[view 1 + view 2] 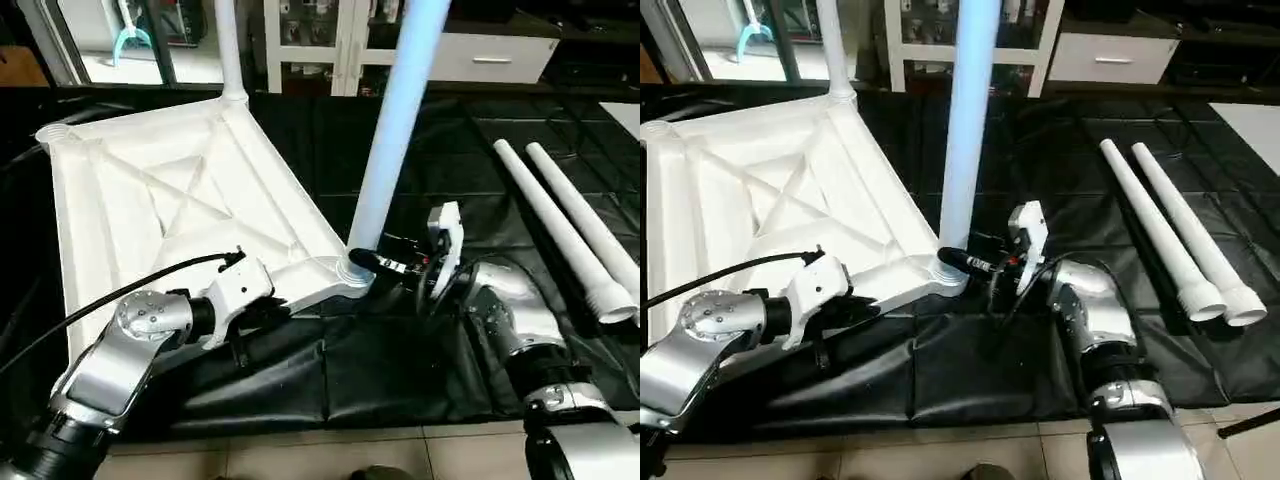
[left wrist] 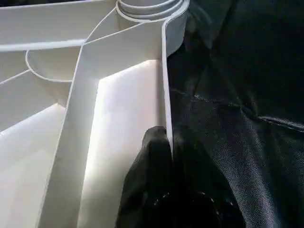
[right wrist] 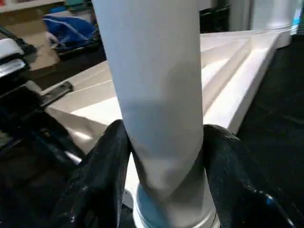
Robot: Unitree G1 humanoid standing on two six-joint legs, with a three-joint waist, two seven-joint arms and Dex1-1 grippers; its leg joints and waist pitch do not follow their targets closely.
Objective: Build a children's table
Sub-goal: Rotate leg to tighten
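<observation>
Silver forearms nearest. Beyond: table top [image 1: 170, 190] upside down on black mat [image 1: 330, 370], ribs up. Left gripper [image 2: 167, 142] pinched on near rim wall, bracing. Second leg [image 1: 395, 130] upright in near corner socket [image 1: 352, 272], right gripper [image 3: 164, 156] clamped round its base. Far leg [image 1: 230, 50] already seated. Step: seating leg two, probably twisting home. Next: release, fetch from two spare legs [image 1: 575, 230] lying right. Obstruction: standing leg sits between grippers, tight clearance. Cabinet [image 1: 340, 40] behind, irrelevant.
</observation>
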